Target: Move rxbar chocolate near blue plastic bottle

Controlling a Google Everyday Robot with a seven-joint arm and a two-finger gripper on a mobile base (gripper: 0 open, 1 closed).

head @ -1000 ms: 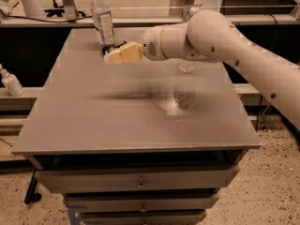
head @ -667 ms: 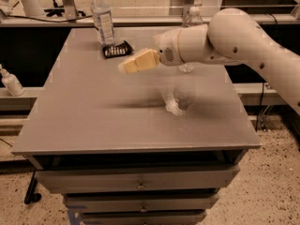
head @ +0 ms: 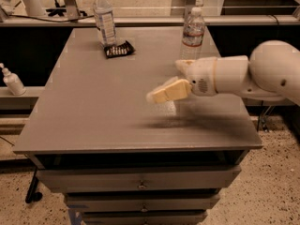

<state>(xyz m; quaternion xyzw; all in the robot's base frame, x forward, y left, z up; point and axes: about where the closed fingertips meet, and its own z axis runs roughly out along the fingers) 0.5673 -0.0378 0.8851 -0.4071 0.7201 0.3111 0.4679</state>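
Note:
The rxbar chocolate (head: 118,49), a flat black wrapper with white text, lies on the grey table (head: 93,107) at the back left. It lies right at the foot of the blue plastic bottle (head: 104,18), which stands upright with a white cap. My gripper (head: 164,81) is open and empty. It hovers over the table's middle right, well in front of and to the right of the bar. The white arm (head: 243,74) reaches in from the right.
A second clear bottle with a red-banded label (head: 192,32) stands at the back right, just behind my gripper. A white pump bottle (head: 11,81) stands on a ledge left of the table. Drawers (head: 140,184) sit under the tabletop.
My gripper has pulled away from the bar at the back left, moving right and toward the front. The bar stays beside the blue bottle.

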